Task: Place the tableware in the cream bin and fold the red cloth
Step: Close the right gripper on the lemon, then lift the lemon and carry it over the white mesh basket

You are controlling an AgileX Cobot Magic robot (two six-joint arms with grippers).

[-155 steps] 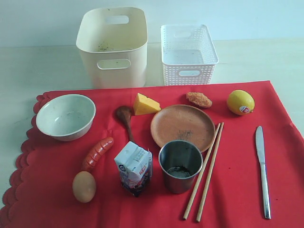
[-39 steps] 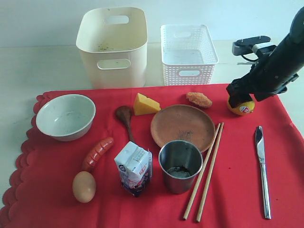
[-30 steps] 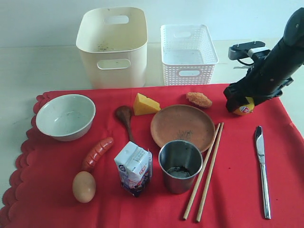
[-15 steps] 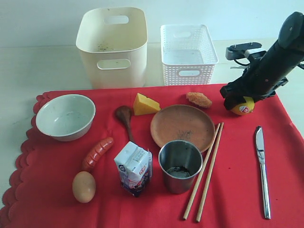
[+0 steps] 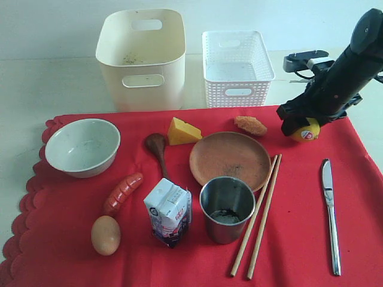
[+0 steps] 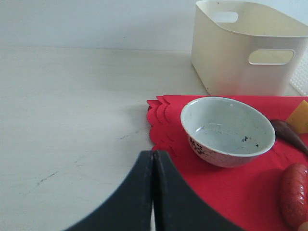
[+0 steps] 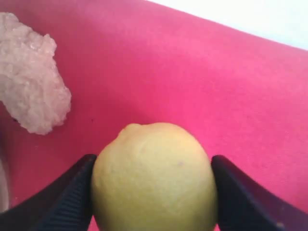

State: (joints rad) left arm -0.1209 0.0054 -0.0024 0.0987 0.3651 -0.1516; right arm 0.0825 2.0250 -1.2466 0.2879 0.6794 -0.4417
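So far: cream plastic bin (image 5: 169, 84) holds no tableware (image 5: 230, 158) | red fabric cloth (image 5: 299, 227) unfolded | right jaws grip yellow lemon (image 5: 306, 131) | left jaws pressed together

The right arm (image 5: 344, 66), black and bulky, reaches in from beyond the far right corner of the red cloth (image 5: 299, 227) and slants steeply down toward it, wrist bent so the tool points at the fabric. The right gripper (image 5: 297, 121) sits over that corner with its jaws spread wide and pressed against opposite sides of a lemon (image 5: 306, 130). The left gripper (image 6: 153, 192) is off the cloth, just outside its scalloped edge above the bare table (image 6: 72, 106), its dark jaws pressed together with only a thin seam between them.
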